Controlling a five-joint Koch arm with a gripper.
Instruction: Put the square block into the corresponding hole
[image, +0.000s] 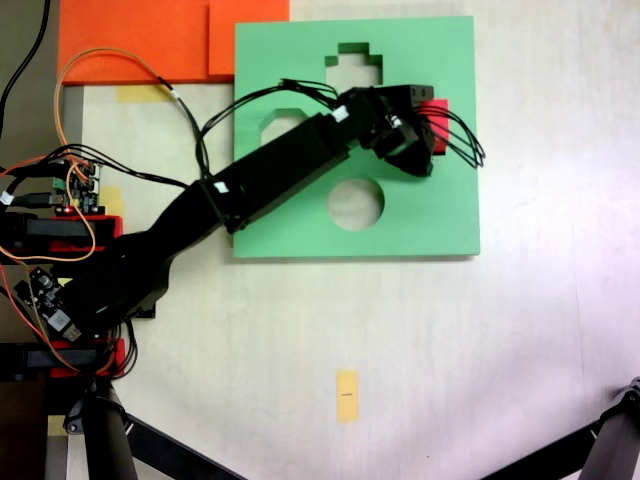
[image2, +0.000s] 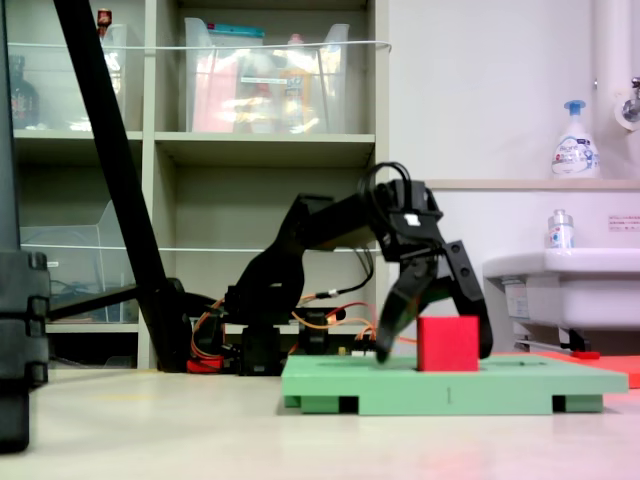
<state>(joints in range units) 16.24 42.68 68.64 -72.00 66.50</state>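
A: What takes up most of the scene?

B: The pale tabletop (image: 500, 350), and on it the flat green foam board (image: 450, 210), lying near the top in the first exterior view. An orange sheet (image: 130, 40) lies just beyond the board's corner at the first exterior view's upper left.

A: And the arm?

B: The black Koch arm (image: 270, 175) reaches from its base at the first exterior view's left edge, diagonally over the board. In the second exterior view it arches up and bends down onto the board.

A: Which cutouts show?

B: A cross-shaped cutout (image: 352, 66) near the board's top edge, a round cutout (image: 355, 203) lower down, and an octagonal cutout (image: 283, 122), partly covered by the arm. The square hole I cannot make out; the arm's head covers that area.

A: The end effector?

B: The end effector (image2: 432, 345) stands spread wide, its jaws straddling the square block (image2: 447, 343) in the second exterior view. Whether the tips touch the block, I cannot tell.

A: Where is the block?

B: On the board, toward the first exterior view's right edge of it, standing upright and rising above the surface. Only a red sliver shows beside the arm's head from above.

A: Anything smaller?

B: A yellow tag (image: 347, 395) on the tabletop, well apart from the board.
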